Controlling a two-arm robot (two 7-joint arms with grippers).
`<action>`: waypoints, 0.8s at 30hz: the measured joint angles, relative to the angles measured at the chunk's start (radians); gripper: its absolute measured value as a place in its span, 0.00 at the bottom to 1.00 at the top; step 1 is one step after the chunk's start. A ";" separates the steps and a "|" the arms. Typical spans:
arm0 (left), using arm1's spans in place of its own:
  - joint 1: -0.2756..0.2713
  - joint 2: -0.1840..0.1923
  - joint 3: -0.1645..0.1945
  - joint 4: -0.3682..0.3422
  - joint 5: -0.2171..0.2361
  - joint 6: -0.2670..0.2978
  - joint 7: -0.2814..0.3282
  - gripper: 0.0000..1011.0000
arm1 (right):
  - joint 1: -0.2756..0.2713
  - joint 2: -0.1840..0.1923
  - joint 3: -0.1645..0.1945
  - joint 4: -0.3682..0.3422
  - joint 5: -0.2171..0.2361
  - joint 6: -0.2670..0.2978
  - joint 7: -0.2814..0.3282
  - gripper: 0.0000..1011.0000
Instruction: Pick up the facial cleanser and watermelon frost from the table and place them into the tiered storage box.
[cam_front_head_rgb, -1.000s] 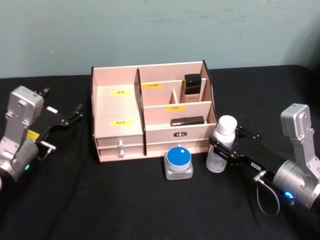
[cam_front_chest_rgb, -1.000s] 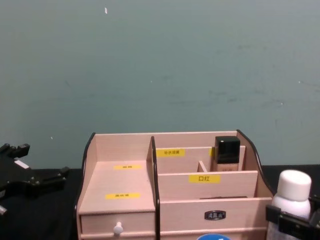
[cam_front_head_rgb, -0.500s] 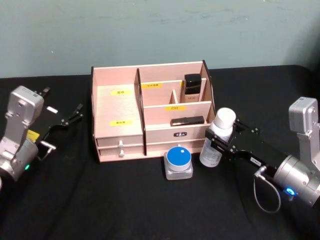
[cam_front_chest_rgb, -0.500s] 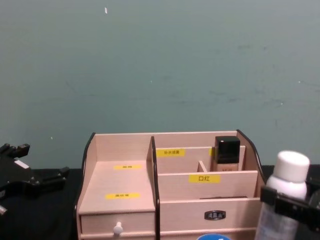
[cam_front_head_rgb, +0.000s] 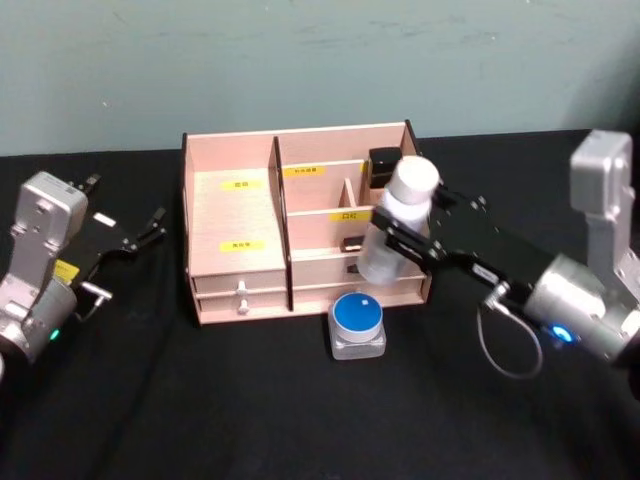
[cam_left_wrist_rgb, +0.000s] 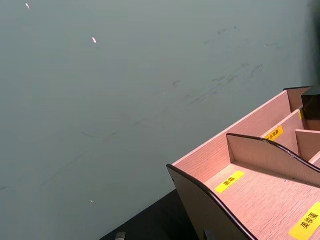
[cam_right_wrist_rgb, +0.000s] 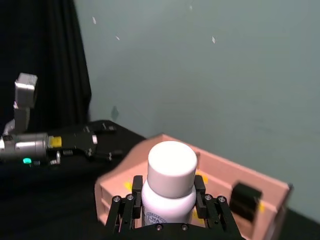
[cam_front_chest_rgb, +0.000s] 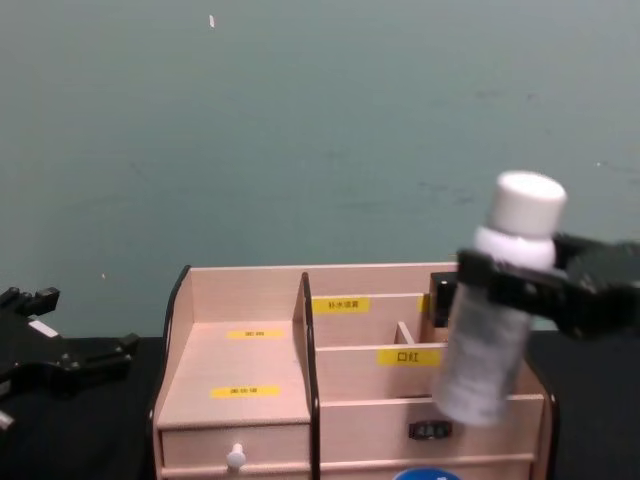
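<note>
Nearest, a blue-lidded jar (cam_front_head_rgb: 358, 318), probably the watermelon frost, sits on the black counter (cam_front_head_rgb: 250, 400) just before the tiered storage box (cam_front_head_rgb: 235, 275), not yet picked up. Above it, the right end effector (cam_front_head_rgb: 393, 240) grips the white facial cleanser bottle (cam_front_head_rgb: 411, 185), tilted in the air over the box's front right compartments, not yet set down. A dark bottle (cam_front_head_rgb: 383, 160) occupies a rear compartment. The left end effector (cam_front_head_rgb: 140, 232) idles open and empty by the counter's left edge.
</note>
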 joint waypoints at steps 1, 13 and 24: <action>0.000 0.000 0.000 0.000 0.000 0.000 0.000 1.00 | 0.012 -0.003 -0.006 0.003 0.000 0.001 0.002 0.59; 0.000 0.000 0.000 0.000 0.000 0.000 0.000 1.00 | 0.193 -0.082 -0.084 0.142 -0.034 -0.018 0.006 0.59; 0.000 0.000 0.000 0.000 0.000 0.000 0.000 1.00 | 0.305 -0.148 -0.121 0.318 -0.074 -0.075 0.017 0.59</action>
